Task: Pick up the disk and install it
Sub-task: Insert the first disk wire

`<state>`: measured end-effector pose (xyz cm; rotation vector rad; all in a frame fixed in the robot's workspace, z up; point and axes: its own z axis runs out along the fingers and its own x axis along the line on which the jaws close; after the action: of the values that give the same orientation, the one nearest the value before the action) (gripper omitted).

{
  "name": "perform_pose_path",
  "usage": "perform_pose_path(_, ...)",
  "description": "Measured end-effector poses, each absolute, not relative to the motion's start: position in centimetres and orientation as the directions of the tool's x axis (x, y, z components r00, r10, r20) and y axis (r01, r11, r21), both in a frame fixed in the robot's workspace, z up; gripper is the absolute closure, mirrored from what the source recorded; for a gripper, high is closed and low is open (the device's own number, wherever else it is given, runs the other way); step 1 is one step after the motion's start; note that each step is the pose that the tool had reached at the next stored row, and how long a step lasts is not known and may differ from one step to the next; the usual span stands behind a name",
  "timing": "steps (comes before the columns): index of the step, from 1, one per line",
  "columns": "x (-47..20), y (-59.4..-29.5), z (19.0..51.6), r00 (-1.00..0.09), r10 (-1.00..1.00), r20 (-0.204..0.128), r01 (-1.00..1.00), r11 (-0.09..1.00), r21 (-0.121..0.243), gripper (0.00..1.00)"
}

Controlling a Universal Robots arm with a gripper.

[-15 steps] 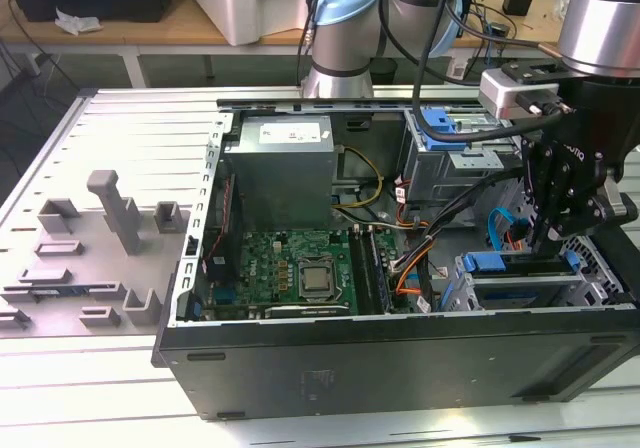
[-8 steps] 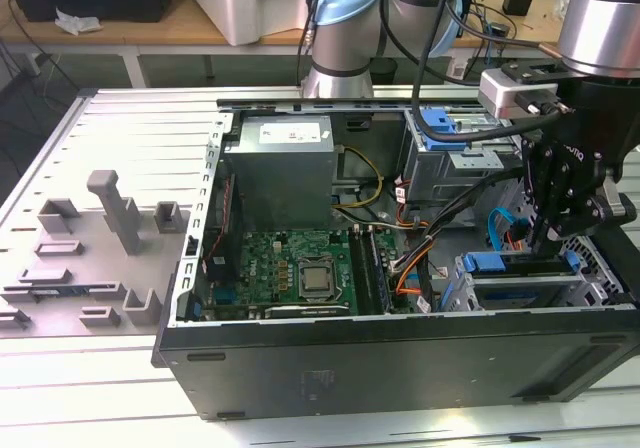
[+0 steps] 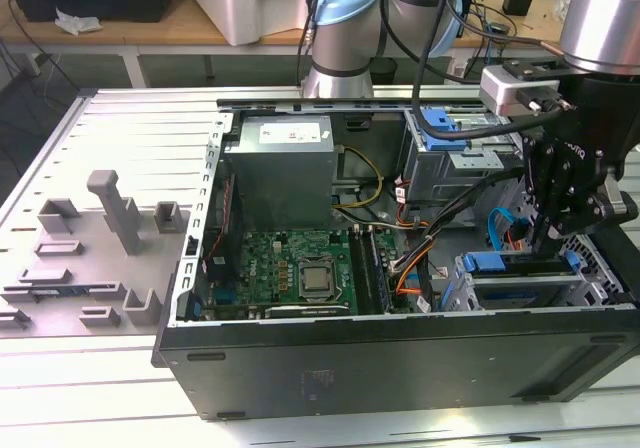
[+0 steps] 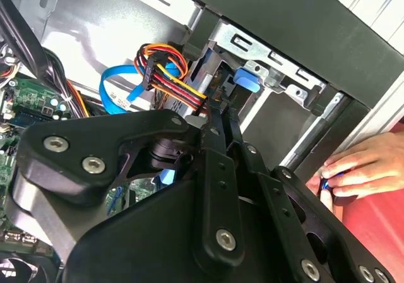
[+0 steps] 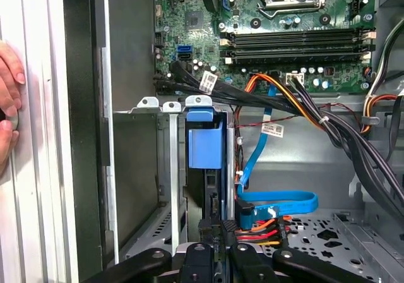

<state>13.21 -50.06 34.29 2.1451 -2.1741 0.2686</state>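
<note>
The disk (image 3: 500,264) stands on edge in the drive cage (image 3: 470,293) at the exterior view's right, inside the open computer case (image 3: 400,348). Its blue carrier frame (image 5: 205,141) lies level with the cage's rim in the first wrist view, with the dark drive body below it. In the second wrist view the blue frame end (image 4: 246,81) pokes out beside the cage. My gripper (image 3: 545,238) reaches down into the cage from above. Its thin black fingers (image 5: 211,232) sit close together on the disk's edge, and the gripper (image 4: 222,115) looks shut on the disk.
A grey power-supply box (image 3: 278,173) and the green motherboard (image 3: 290,268) fill the case's middle. A blue flat cable (image 5: 278,204) and bundled wires (image 4: 167,78) run beside the cage. A person's hand (image 4: 360,166) rests outside the case wall. Grey fixtures (image 3: 110,208) stand on the table at the left.
</note>
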Motion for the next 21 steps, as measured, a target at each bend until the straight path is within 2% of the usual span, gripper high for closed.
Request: perform_pose_path(21, 13.21, -50.24, 34.53, -0.019, -0.984, 0.176, -0.997, 0.007, -0.071, 0.83)
